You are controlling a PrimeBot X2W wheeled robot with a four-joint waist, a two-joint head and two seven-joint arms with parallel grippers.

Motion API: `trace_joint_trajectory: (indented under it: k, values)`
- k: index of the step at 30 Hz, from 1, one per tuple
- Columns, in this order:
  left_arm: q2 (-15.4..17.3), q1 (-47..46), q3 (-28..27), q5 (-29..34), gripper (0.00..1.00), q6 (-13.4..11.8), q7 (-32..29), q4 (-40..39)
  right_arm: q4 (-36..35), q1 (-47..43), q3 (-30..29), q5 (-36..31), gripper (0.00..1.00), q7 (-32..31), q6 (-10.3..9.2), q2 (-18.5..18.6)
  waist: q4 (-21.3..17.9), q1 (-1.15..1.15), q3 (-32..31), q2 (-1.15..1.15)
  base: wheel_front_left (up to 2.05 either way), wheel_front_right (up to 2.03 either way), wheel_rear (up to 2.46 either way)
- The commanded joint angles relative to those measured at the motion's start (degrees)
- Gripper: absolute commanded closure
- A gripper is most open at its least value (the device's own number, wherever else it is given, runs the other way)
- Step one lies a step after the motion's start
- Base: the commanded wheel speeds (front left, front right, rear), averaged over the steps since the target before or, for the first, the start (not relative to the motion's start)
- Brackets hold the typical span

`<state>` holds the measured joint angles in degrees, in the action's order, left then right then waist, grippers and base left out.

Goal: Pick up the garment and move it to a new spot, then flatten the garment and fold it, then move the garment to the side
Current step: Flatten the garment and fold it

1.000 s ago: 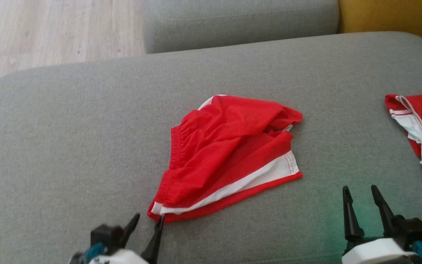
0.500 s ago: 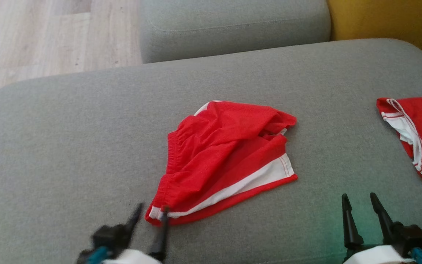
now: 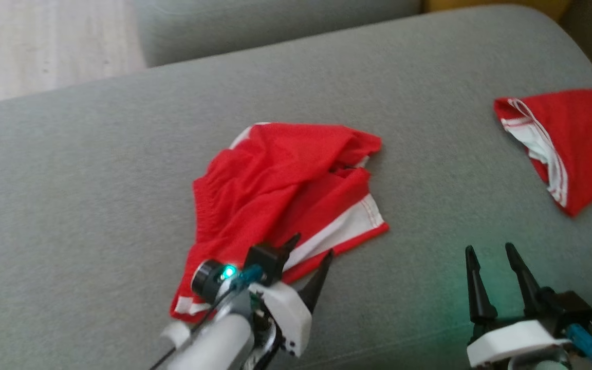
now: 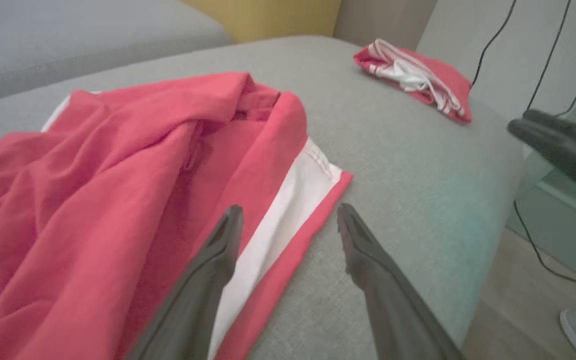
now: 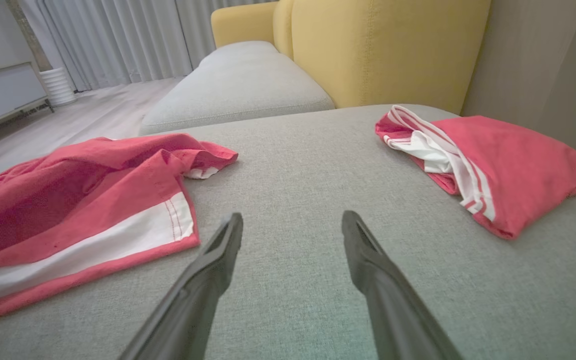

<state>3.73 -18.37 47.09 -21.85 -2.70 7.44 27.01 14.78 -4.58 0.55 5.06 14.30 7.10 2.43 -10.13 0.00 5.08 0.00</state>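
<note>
1. Nearest me, the right tool (image 3: 489, 248) hovers over bare cushion, fingers spread and holding nothing.
2. The left tool (image 3: 312, 245) is likewise spread and empty. Its fingers straddle the near hem of the crumpled red fabric garment with a white hem band (image 3: 275, 180), one above the white band and the other above the grey woven sofa cushion (image 3: 95, 180).
3. The garment lies mid-cushion, bunched and creased. I judge that no flattening or folding is done. I cannot tell whether this is its new spot. Remaining steps: grasp, flatten, fold, move aside.
4. Further right, well apart, lies a second red-and-white cloth bundle (image 3: 573, 139).
5. Beyond stands a yellow upholstered backrest (image 5: 393, 50).
</note>
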Motion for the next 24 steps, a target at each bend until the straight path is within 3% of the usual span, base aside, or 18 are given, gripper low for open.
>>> trace_joint_trajectory:
  k: [1, 10, 13, 17, 24]
  values:
    - [-0.44, -3.0, -1.34, -0.01, 0.0, 0.14, 0.04, -0.68, -1.69, 2.1, 1.37, 0.54, 0.0, 0.7, 0.39, 0.44, -1.67, 0.0, 1.42, 0.0, 0.0, 0.0, 0.0]
    - [-0.83, -9.92, 2.85, -2.88, 0.02, -2.15, 0.27, 8.97, -1.35, 3.35, 2.12, 1.61, 0.0, 0.7, 0.39, 0.44, -4.12, 0.0, 3.27, 0.0, 0.0, 0.0, 0.0]
    - [-0.84, -11.15, 4.92, -4.16, 0.29, -2.62, 0.63, 9.94, -1.32, 3.56, 2.17, 1.78, 0.0, 0.7, 0.39, 0.44, -4.25, 0.0, 3.51, 0.0, 0.0, 0.0, 0.0]
    - [-0.84, -12.34, 6.93, -5.68, 0.45, -3.69, 1.17, 11.44, -1.1, 3.92, 2.11, 1.98, 0.0, 0.7, 0.39, 0.44, -4.28, 0.0, 3.61, 0.0, 0.0, 0.0, 0.0]
    - [-0.85, -14.35, 9.88, -7.75, 0.51, -4.72, 1.69, 14.6, -0.98, 4.32, 2.27, 2.0, 0.0, 0.7, 0.39, 0.44, -4.56, 0.0, 3.75, 0.0, 0.0, 0.0, 0.0]
